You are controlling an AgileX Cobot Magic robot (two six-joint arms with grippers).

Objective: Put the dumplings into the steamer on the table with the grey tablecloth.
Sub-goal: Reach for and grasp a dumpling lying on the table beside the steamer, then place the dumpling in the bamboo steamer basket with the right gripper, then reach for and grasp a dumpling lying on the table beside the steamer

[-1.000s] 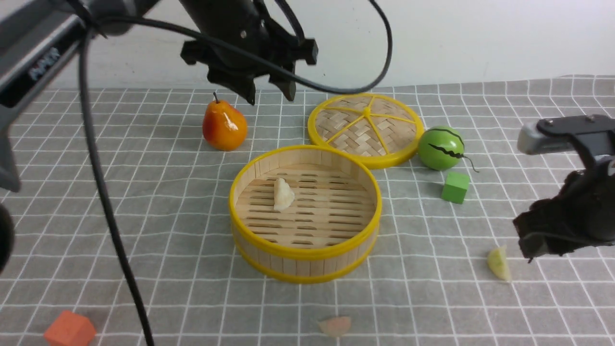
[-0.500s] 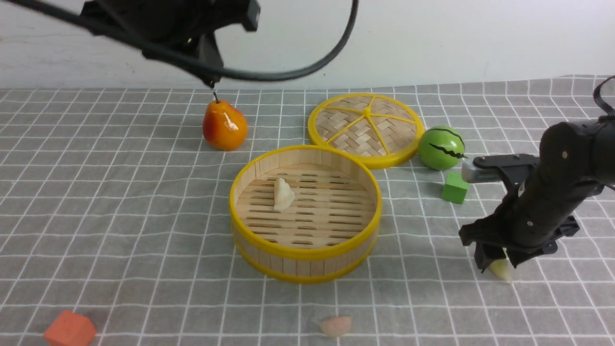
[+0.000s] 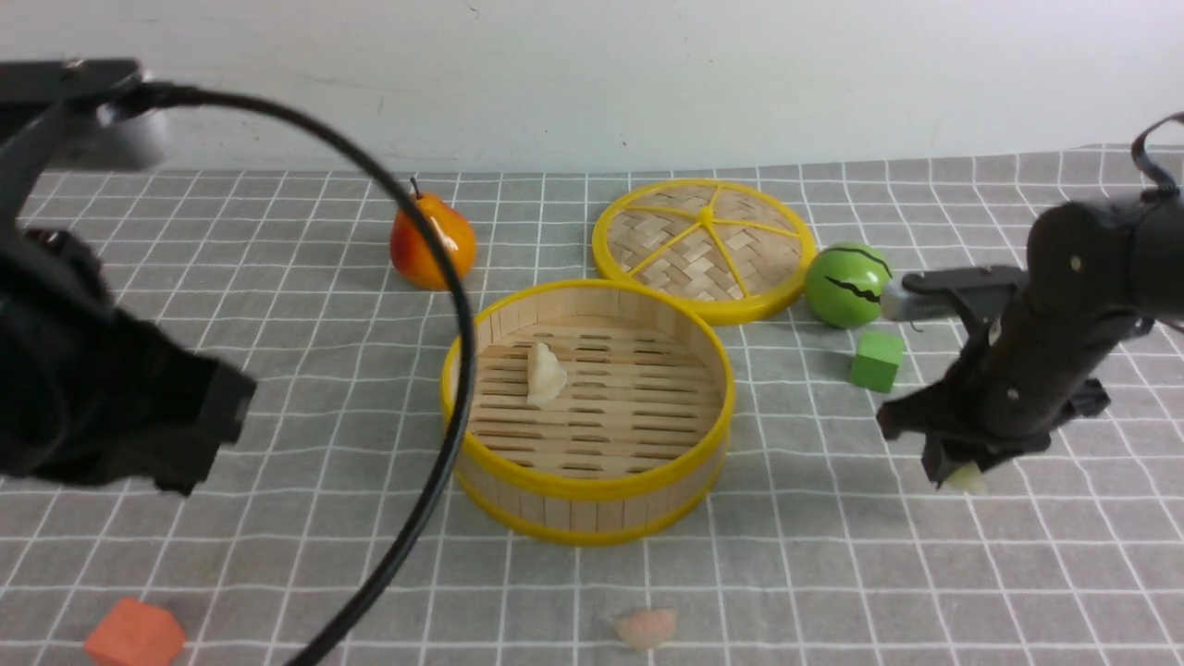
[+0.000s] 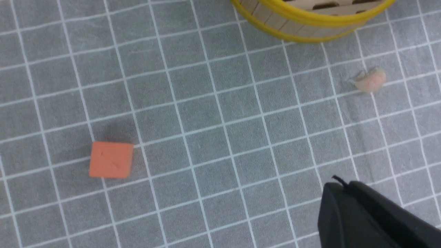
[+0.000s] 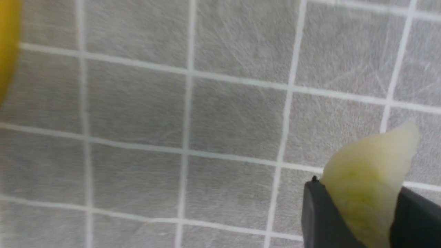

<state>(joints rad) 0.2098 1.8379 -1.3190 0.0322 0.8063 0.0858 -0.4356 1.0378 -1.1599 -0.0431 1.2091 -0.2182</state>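
The steamer stands mid-table on the grey tablecloth with the whitish dumpling lying on its floor. My right gripper is to the steamer's right, shut on the pale yellow-green dumpling, held just above the cloth; the dumpling also shows between the fingers in the right wrist view. The pinkish dumpling lies on the cloth in front of the steamer, and also shows in the left wrist view. My left gripper is shut and empty, above the cloth at front left.
A pear lies behind and left of the steamer; a flat woven disc, a green melon ball and a green cube lie behind and right of it. An orange block sits front left. The left arm's cable loops before the steamer's left rim.
My left arm swung from above the pear at the back to the front left. My right gripper came down on the yellow-green dumpling, shut on it and raised it slightly.
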